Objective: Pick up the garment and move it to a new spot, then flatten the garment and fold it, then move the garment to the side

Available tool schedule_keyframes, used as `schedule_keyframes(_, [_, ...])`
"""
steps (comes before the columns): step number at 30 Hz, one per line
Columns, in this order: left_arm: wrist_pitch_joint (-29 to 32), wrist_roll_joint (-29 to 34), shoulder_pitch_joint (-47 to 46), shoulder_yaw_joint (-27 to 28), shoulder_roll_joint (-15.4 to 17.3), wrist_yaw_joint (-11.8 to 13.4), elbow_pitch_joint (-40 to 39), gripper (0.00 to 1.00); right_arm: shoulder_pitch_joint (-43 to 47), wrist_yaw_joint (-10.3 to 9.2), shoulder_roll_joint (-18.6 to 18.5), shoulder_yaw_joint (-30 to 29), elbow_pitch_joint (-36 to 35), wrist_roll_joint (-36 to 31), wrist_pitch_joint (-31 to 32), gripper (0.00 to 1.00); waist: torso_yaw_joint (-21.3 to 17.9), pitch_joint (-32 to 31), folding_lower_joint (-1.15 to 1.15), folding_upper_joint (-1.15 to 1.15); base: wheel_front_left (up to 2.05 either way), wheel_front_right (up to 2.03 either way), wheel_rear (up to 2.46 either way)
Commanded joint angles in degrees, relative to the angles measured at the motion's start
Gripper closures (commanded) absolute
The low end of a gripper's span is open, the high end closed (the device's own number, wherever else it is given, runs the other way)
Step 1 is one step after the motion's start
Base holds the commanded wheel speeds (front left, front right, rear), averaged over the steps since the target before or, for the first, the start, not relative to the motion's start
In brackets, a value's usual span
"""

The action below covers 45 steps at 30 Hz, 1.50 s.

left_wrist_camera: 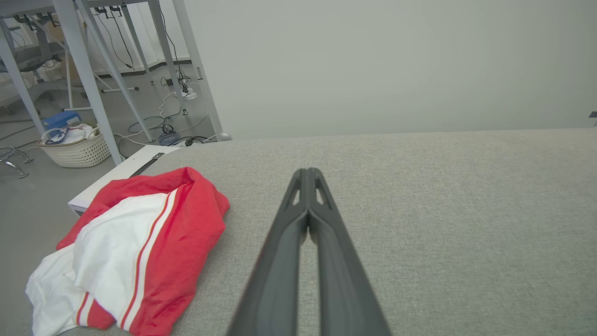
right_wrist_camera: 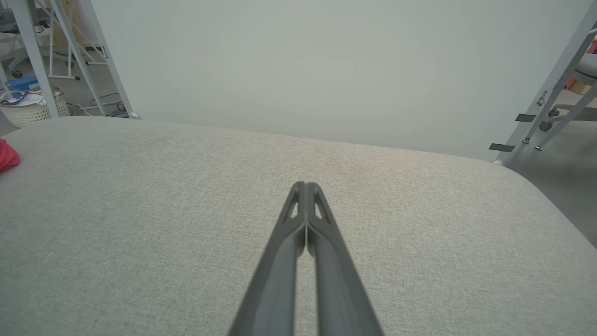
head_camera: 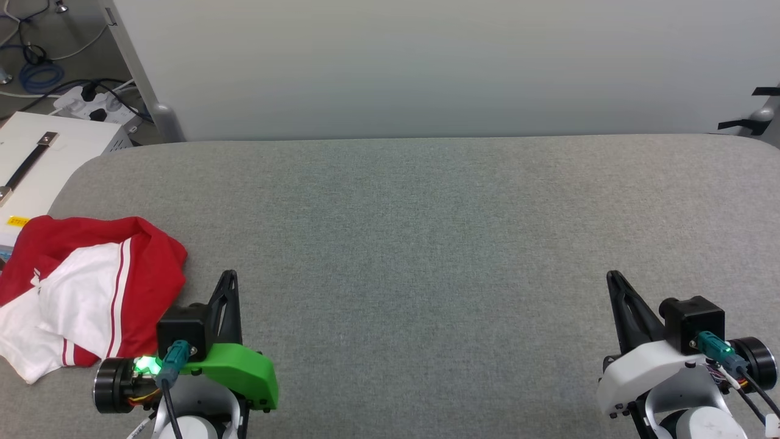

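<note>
Nearest us, our left end effector (head_camera: 228,277) and right end effector (head_camera: 611,277) are both clenched and empty. The crumpled red-and-white T-shirt (head_camera: 91,286) lies at the grey tabletop's (head_camera: 426,244) eight o'clock edge, just beside the left end effector, at its nine o'clock.

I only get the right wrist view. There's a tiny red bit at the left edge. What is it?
Observer: That's the garment, a crumpled red and white shirt at the left end of the table.
Operator: Is something grabbing it?
Observer: No. The left end effector is shut, beside it, with bare table between them.
Operator: What's past it?
Observer: A white box with a dark handle, just off the table's corner.
</note>
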Motion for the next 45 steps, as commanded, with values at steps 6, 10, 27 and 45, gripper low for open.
schedule_keyframes(6, [-0.1,0.5,0.6,0.0,-0.2,-0.2,-0.1,1.0,0.4,0.11,-0.2,0.0,-0.3,-0.6,0.0,1.0,0.0,0.0,0.0,0.0,0.0,0.0,0.0])
schedule_keyframes(10, [-0.1,0.5,0.6,0.0,-0.2,-0.2,-0.1,1.0,0.4,0.11,-0.2,0.0,-0.3,-0.6,0.0,1.0,0.0,0.0,0.0,0.0,0.0,0.0,0.0])
schedule_keyframes(27, [-0.9,-0.2,0.2,-0.2,0.0,0.6,-0.2,0.0,0.1,0.0,0.0,-0.5,-0.1,0.9,-0.9,0.0,0.0,0.1,0.0,0.0,0.0,0.0,0.0])
schedule_keyframes(45, [-3.0,-1.0,0.9,-0.2,0.0,1.6,-0.9,0.0,1.1,0.01,0.0,-1.1,-1.5,3.0,-3.0,0.0,0.0,0.1,0.0,0.0,0.0,0.0,0.0])
